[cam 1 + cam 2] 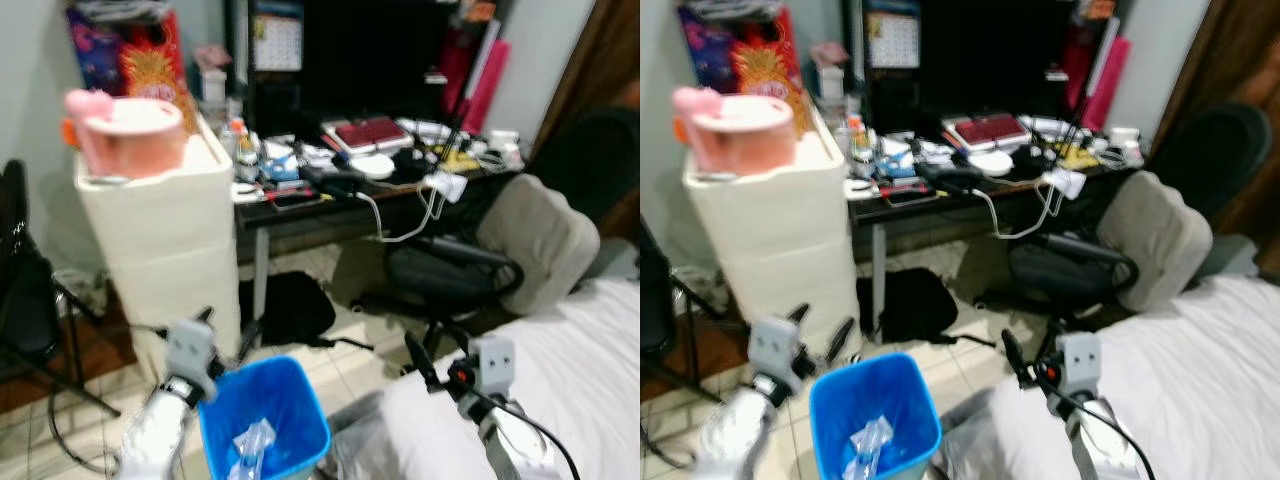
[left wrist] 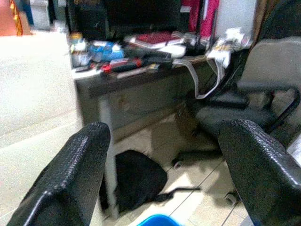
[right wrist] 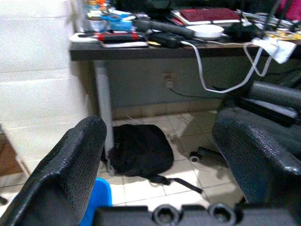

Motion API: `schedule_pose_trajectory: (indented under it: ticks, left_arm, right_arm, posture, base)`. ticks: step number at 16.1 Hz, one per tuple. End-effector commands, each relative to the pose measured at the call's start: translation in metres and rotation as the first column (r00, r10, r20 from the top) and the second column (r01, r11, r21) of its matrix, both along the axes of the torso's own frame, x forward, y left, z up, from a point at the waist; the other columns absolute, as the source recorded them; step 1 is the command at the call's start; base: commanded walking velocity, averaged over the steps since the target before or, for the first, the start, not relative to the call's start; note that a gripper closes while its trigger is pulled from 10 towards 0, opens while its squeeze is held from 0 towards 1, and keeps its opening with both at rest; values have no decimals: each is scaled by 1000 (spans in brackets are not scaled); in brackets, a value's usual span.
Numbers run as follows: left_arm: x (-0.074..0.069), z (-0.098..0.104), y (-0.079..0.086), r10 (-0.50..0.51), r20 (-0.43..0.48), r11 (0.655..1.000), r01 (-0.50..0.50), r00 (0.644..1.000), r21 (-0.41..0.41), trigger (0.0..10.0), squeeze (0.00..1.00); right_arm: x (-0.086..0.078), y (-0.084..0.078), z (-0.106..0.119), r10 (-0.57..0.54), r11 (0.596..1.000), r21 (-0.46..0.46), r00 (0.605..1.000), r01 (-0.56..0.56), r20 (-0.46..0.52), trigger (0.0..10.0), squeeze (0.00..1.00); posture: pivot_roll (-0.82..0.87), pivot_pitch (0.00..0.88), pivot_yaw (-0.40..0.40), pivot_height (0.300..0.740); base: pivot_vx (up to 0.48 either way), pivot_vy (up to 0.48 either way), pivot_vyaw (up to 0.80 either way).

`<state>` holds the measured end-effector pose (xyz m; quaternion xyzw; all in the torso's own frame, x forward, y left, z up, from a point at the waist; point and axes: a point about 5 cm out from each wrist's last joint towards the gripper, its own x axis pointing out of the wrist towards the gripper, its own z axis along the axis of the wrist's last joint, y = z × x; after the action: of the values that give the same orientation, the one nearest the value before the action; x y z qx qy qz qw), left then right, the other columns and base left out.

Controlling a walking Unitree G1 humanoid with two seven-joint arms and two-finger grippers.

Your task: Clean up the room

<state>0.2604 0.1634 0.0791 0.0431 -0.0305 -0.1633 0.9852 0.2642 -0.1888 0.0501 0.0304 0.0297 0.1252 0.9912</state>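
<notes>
We see a bin [image 1: 262, 412] on the floor nearest us, bag [image 1: 290, 305] behind it under the bench [image 1: 300, 210], cabinet [image 1: 165, 250] left of the bench, chair [image 1: 490, 260] right, bed [image 1: 560, 380] at near right.

Home bedroom — bed [image 1: 590, 350], cluttered desk [image 1: 370, 170], office chair [image 1: 500, 255], blue bin [image 1: 265, 415].

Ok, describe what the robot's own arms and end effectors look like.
Both arms are silver tubes ending in pale grey boxy wrist housings. The left end effector and right end effector each carry two long black fingers with textured, pebbled pads. A thin black cable loops along the right arm, with a small red mark near its wrist.
</notes>
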Motion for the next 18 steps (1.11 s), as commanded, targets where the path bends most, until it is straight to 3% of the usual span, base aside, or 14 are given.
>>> schedule_pose_trajectory:
  ticks: [1,2,3,5,12,18]
  left_arm:
    - [3,15,-12,-34,54,999,34,998,8,10000,0]
    - [0,15,-14,-16,63,1000,14,998,25,10000,0]
    - [-3,13,-10,94,31,994,-96,995,50,10000,0]
    - [-6,13,-7,176,-6,983,-176,984,56,10000,0]
    - [6,12,-12,237,-31,969,-234,971,80,10000,0]
    - [11,12,-16,229,-45,971,-226,972,75,10000,0]
  right_arm:
    - [-1,2,1,14,1000,-9,1000,-14,7,10000,0]
    - [-1,3,-1,13,1000,-2,1000,-13,-3,10000,0]
    - [1,4,0,-2,1000,3,1000,2,2,10000,0]
    - [5,2,4,-16,1000,9,1000,16,15,10000,0]
    - [22,9,14,24,1000,3,999,-24,35,10000,0]
    - [23,8,11,20,1000,1,999,-20,29,10000,0]
  posture:
    - [129,0,-109,740]
    - [138,0,-114,740]
    - [146,0,-129,740]
    - [149,0,-138,740]
    - [132,0,-137,740]
    - [119,0,-125,740]
  base:
    - [0,0,0]
    - [0,0,0]
    - [0,0,0]
    - [0,0,0]
    - [-69,0,0]
    - [0,0,0]
